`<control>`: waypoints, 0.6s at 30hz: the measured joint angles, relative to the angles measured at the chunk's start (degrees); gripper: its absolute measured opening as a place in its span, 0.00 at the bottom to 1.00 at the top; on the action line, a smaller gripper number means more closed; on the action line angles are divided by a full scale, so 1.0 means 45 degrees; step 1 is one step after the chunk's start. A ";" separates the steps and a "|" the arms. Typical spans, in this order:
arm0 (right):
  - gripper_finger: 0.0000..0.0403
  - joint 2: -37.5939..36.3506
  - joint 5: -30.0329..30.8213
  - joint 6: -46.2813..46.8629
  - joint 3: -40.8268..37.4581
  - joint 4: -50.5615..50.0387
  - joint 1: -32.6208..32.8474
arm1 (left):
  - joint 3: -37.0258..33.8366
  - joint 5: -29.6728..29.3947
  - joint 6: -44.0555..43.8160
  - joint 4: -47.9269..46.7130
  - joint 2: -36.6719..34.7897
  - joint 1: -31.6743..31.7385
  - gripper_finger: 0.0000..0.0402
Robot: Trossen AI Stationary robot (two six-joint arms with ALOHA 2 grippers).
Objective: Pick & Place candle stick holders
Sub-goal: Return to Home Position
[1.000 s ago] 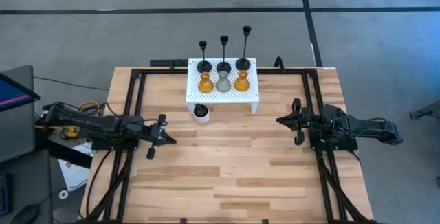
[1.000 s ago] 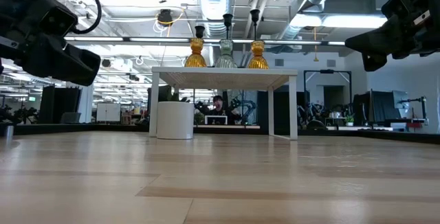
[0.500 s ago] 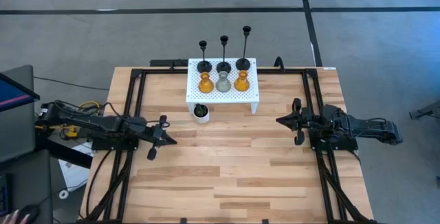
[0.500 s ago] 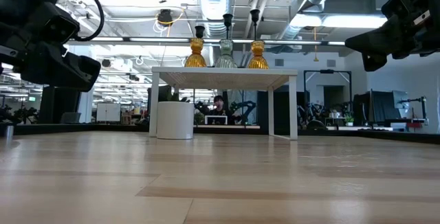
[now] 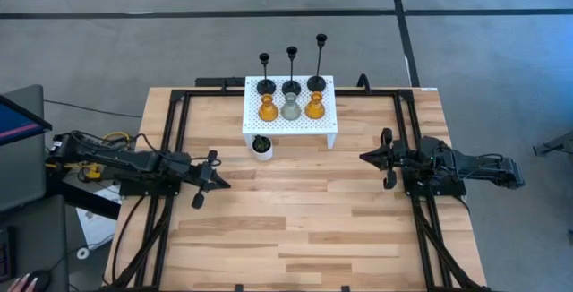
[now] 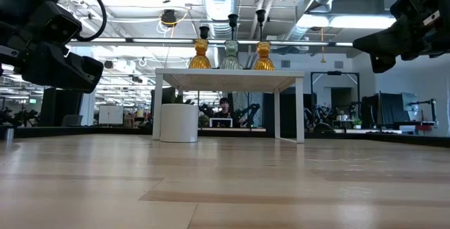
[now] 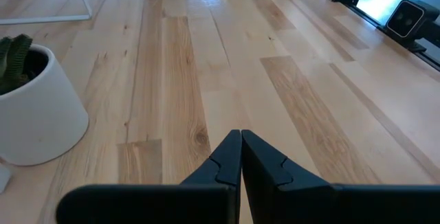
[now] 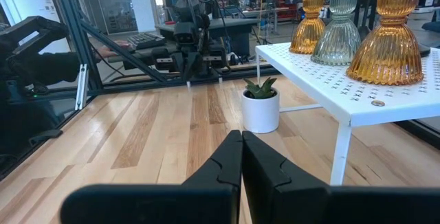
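Observation:
Six candle stick holders stand by their bases on a white perforated stand (image 5: 291,117) at the table's far middle. Three black ones with thin stems (image 5: 292,84) form the back row. In front of them are two amber glass ones (image 5: 268,108) (image 5: 314,107) with a clear one (image 5: 291,108) between. My left gripper (image 7: 240,133) is shut and holds nothing, low over the table's left side (image 5: 224,182). My right gripper (image 8: 241,133) is also shut on nothing, over the right side (image 5: 363,157), pointing level toward the stand.
A small white pot with a green plant (image 5: 261,146) stands on the table just in front of the stand's left leg. Black frame rails (image 5: 175,149) run along the table's left, right and far sides. Bare wood lies between the two arms.

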 joint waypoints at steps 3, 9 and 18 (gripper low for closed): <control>0.00 0.0000 0.0000 0.0000 0.0000 0.0000 0.0003 | 0.0000 0.0000 -0.0001 0.0053 0.0000 -0.0002 0.03; 0.00 0.0000 0.0000 0.0000 0.0000 0.0000 0.0001 | 0.0000 0.0002 -0.0002 0.0093 0.0000 -0.0002 0.03; 0.00 0.0000 0.0000 0.0000 0.0000 0.0000 0.0003 | 0.0000 0.0002 0.0002 0.0098 0.0000 0.0003 0.03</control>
